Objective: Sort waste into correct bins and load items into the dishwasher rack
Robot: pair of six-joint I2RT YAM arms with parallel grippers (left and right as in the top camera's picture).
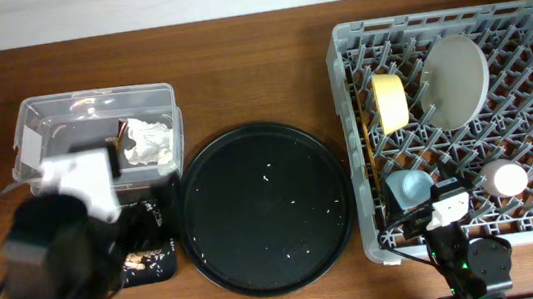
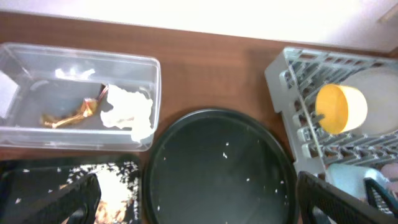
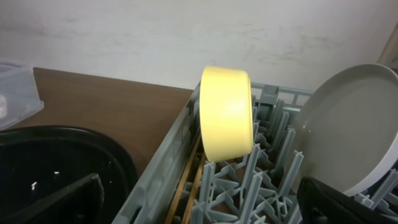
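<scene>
Within the dishwasher rack (image 1: 356,159), the yellow bowl (image 1: 389,102) and plate (image 1: 457,79) are propped edgewise by pegs to drain, while the left gripper (image 2: 199,199) and right gripper (image 3: 199,193) are spread, empty.

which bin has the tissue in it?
The clear plastic tub: the white tissue sits inside it beside the gold wrapper. The flat black tray holds only crumbs.

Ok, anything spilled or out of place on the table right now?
Only small white specks scattered across the round black tray, looking like leftover crumbs. The yellow bowl and plate stand on edge in the rack, as expected.
</scene>
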